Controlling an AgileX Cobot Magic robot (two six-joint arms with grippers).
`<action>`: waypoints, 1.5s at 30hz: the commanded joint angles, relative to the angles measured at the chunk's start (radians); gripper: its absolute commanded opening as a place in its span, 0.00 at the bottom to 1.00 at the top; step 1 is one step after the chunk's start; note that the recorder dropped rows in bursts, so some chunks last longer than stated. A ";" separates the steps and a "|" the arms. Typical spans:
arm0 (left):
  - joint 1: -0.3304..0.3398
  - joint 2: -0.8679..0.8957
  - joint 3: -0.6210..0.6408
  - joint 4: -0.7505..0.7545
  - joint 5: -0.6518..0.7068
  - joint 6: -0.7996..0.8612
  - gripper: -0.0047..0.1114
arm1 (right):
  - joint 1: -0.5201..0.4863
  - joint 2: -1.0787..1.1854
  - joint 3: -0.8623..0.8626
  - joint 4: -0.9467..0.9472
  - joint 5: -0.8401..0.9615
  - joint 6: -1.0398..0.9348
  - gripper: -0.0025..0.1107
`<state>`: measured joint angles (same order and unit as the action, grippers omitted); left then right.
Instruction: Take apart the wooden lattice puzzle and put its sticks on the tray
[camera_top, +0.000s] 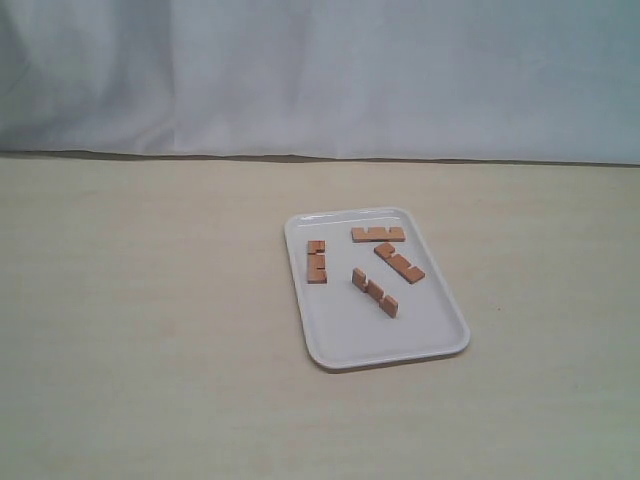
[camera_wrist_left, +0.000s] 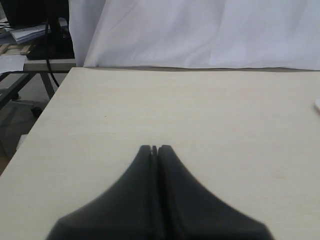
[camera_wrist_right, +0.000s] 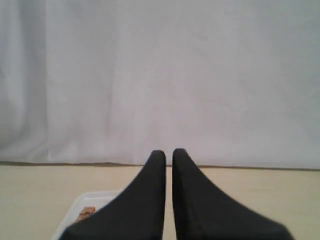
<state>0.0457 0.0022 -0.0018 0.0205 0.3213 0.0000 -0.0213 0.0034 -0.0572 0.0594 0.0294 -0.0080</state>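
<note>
Four sticks lie separated, three flat and one on its edge, inside the tray, no two interlocked. The tray rests on the worktop. One tray corner, with a stick on it, shows close below and ahead of the right hand. That hand is narrow, with only a thin slit between its fingers, and holds nothing. The left hand hangs over the worktop well apart from the tray, fingers pressed together, holding nothing. White cloth hangs beyond both hands.
</note>
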 joint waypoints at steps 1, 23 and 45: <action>-0.001 -0.002 0.002 -0.003 -0.013 0.000 0.04 | 0.001 -0.003 0.057 0.012 0.034 0.000 0.06; -0.001 -0.002 0.002 0.000 -0.013 0.000 0.04 | 0.001 -0.003 0.057 0.079 0.162 -0.022 0.06; -0.001 -0.002 0.002 0.005 -0.013 0.000 0.04 | 0.001 -0.003 0.057 0.079 0.160 -0.022 0.06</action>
<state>0.0457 0.0022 -0.0018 0.0205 0.3213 0.0000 -0.0213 0.0053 -0.0024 0.1374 0.1869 -0.0183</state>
